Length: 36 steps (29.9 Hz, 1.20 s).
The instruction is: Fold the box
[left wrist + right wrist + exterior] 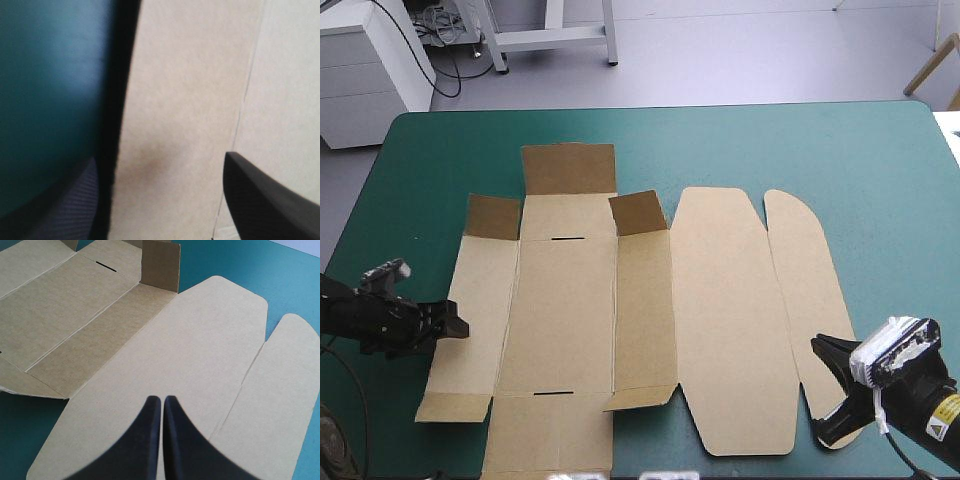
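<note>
The brown box (570, 320) lies opened out across the middle of the teal-green table (880, 170), with its small flaps raised. The left gripper (160, 159) stands wide apart astride the box's left edge, gripping nothing. The right gripper (162, 400), pinched together and empty, hovers over the box's right panels toward the table's near edge.

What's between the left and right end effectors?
Only the box, mostly flat, a few small flaps raised; high view shows nothing else between left end effector and right end effector.
</note>
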Tool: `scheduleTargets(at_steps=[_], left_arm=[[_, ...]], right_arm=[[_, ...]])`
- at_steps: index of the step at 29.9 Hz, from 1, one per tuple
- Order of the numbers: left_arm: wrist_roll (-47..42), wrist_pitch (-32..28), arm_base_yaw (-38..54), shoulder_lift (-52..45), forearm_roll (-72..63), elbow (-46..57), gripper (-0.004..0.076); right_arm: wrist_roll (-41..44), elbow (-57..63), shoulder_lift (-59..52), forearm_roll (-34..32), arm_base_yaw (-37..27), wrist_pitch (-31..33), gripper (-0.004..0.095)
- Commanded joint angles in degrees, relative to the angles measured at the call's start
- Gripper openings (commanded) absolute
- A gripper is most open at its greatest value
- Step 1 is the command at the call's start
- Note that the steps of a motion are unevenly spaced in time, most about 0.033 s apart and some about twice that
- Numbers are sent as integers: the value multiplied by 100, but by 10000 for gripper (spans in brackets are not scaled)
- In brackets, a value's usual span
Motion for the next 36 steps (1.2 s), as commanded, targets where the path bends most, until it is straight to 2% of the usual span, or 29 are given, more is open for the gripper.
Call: scheduleTargets(at_steps=[1,8,19,30,36], left_arm=[[14,68,-408,-142,-88,116,498],[149,516,-969,-142,-422,1,497],[544,937,-1189,-142,-1626,-8,497],[585,1039,-1199,-142,-1946,-452,497],[523,1039,-1534,-50,-1825,-452,497]], right_arm=[[-44,-157,34,-6,-42,-384,0],[-57,-157,34,-20,-42,-395,0],[-57,-157,34,-88,-42,-395,0],[-57,-157,34,-127,-42,-395,0],[-67,-157,34,-127,-42,-395,0]])
